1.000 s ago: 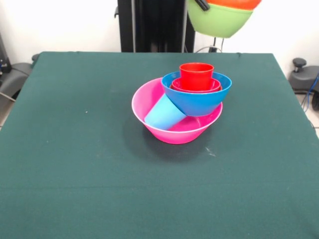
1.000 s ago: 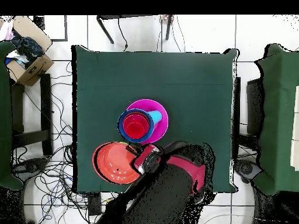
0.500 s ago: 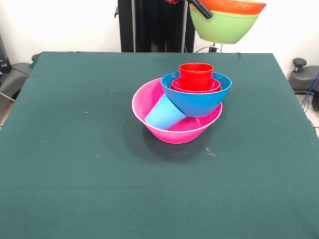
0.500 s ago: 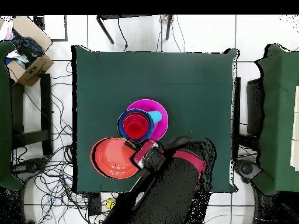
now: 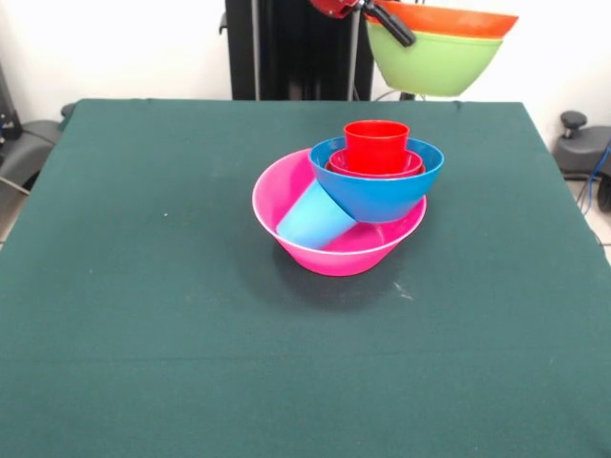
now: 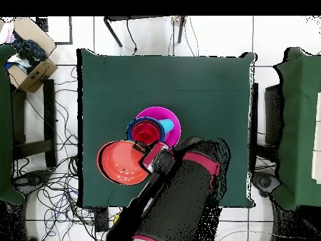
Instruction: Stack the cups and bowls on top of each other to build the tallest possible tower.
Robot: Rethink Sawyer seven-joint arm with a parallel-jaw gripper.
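Note:
The tower stands mid-table: a large pink bowl (image 5: 329, 250) holds a light blue cup (image 5: 313, 219) lying tilted on its side. A blue bowl (image 5: 378, 194) leans on that cup, with a small red bowl (image 5: 376, 169) and an upright red cup (image 5: 376, 145) inside it. High behind the tower, my gripper (image 5: 388, 19) is shut on the rim of an orange bowl (image 5: 458, 19) nested in a green bowl (image 5: 434, 62). In the overhead view the orange bowl (image 6: 121, 163) hangs beside the pink bowl (image 6: 173, 119), held by the gripper (image 6: 149, 154).
The green table (image 5: 143, 305) carries nothing else. Beside it, the overhead view shows a cardboard box (image 6: 28, 59), floor cables (image 6: 59, 182) and another green table (image 6: 301, 125).
The held orange and green bowls have come lower and moved closer to the tower. The tower itself has not moved.

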